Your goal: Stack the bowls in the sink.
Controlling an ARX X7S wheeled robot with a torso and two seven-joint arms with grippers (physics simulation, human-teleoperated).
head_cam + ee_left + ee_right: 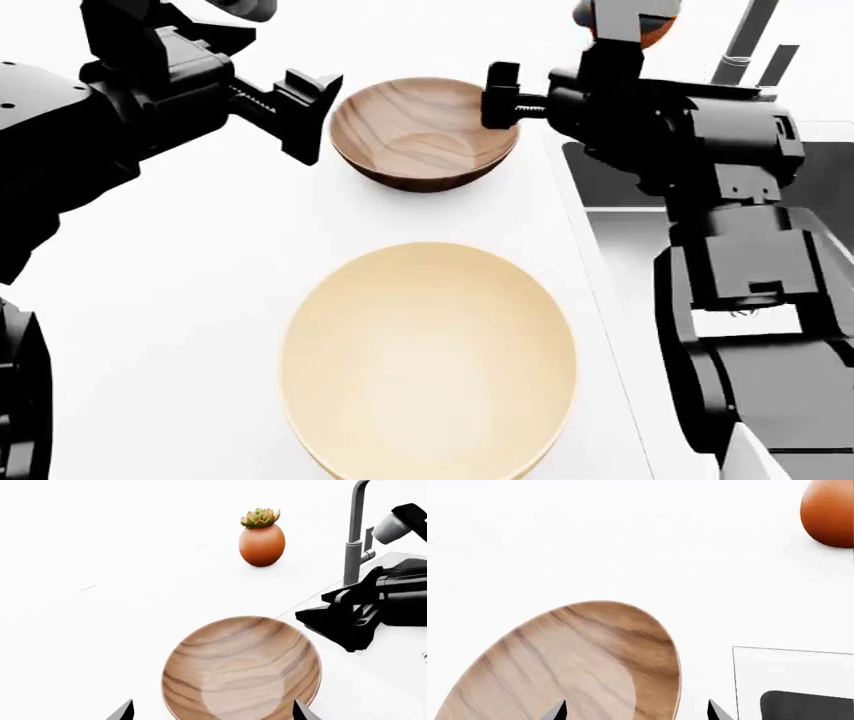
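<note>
Bowls sit on the counter (160, 300) left of the sink (627, 235), wood bowl (424, 130) between the open left hand (304, 115) and open right hand (505, 100), cream bowl (427, 360) in head view only, plant pot (262, 542) clearest from the left wrist.

Cream bowl (427, 365) cropped at the head view's bottom edge (sink (607, 215) mostly behind the right arm)

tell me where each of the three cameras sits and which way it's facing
Head view: on the robot's head, looking down over the counter at the wooden bowl, cream bowl and both arms.
Left wrist view: near the left gripper, facing the wooden bowl, planter, faucet and right arm.
Right wrist view: near the right gripper, facing the same bowl.
All share the wooden bowl.
</note>
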